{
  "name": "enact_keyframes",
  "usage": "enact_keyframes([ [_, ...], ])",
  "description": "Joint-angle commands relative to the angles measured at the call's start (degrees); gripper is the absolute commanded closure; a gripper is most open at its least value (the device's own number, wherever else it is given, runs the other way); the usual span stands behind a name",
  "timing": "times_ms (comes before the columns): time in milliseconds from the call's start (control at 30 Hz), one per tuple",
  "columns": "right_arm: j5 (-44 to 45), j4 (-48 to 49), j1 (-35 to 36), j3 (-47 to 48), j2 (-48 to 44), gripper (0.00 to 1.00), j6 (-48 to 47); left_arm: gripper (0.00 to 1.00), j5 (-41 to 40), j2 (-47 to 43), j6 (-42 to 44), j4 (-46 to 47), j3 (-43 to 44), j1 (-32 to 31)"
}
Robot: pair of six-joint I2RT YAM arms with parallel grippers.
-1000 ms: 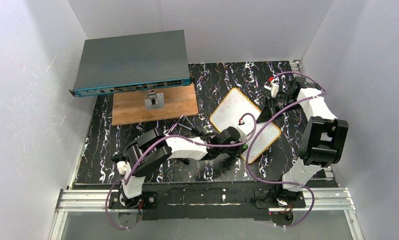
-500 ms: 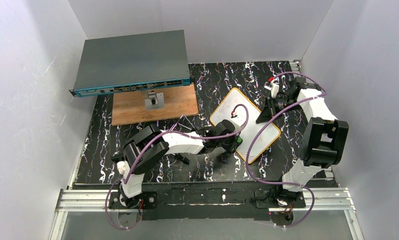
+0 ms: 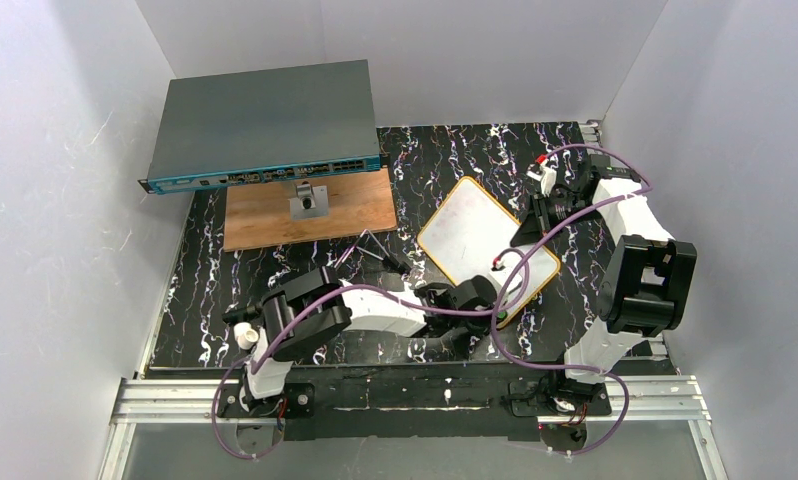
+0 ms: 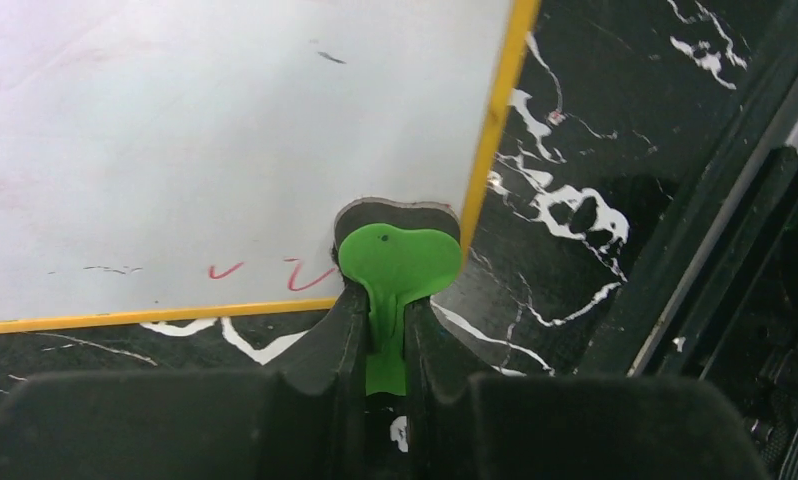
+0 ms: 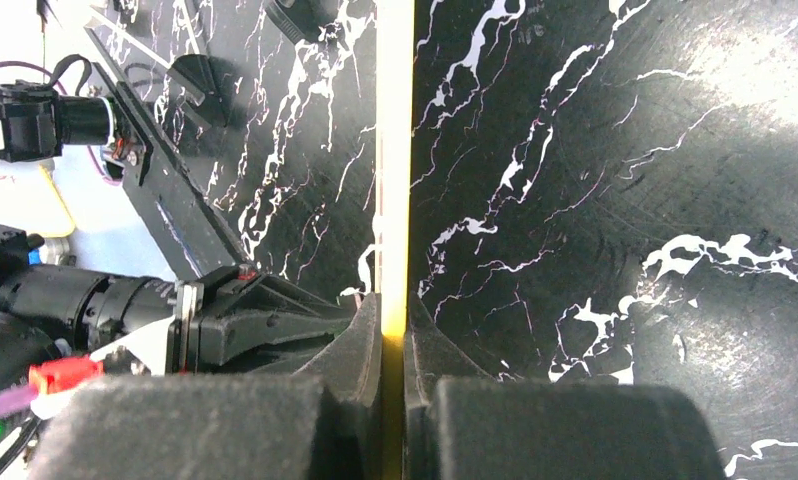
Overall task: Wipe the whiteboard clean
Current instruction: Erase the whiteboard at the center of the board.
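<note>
**Operator:** Where is the board, and why is my right arm on it?

**Spotter:** Your white, yellow-framed whiteboard [image 3: 488,243] lies tilted, its far-right edge held up, and turned diagonally on the black marble-patterned table [image 3: 200,290], right of centre. Your right gripper [image 5: 393,330] is closed on the yellow frame at the board's far-right edge, and the rim runs straight between its fingers. I read that as a brace, so the board cannot slide or spin under the wiping.

**Operator:** And the left?

**Spotter:** Your left gripper [image 4: 385,330] is clamped on the upright fin of the green plastic-handled eraser [image 4: 398,262]. The eraser's dark pad rests on the board's near corner, just inside where two sides of the frame meet. Pinching the fin keeps the pad flat on the surface and your fingers off the board.

**Operator:** What is left to clear?

**Spotter:** A few red marker strokes [image 4: 270,272] sit just left of the pad, along the near frame. There are faint dark specks [image 4: 105,268] beyond them and one fleck higher up. The rest looks nearly clean, with only a pale pinkish haze. I judge you are late in the job, and from the corner you are well placed to sweep left along that edge. The pad sits right against the frame, so an outward push could ride it over the rim onto the table.
</note>
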Motion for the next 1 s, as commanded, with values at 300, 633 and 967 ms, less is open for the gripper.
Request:
enact_keyframes([
  [300, -7.0, 1.9, 0.8, -0.8, -3.0, 0.99, 0.3, 1.0, 4.1, -3.1, -1.3, -0.8, -4.8, 11.0],
  [633, -6.8, 9.0, -3.8, -4.1, -2.7, 0.99, 8.8, 1.0, 18.0, 0.4, 4.2, -0.8, -1.5, 3.2],
  [967, -7.7, 9.0, -3.8, -4.2, -3.4, 0.99, 8.7, 1.0, 10.5, 1.4, -3.3, -12.3, -0.7, 13.7],
])
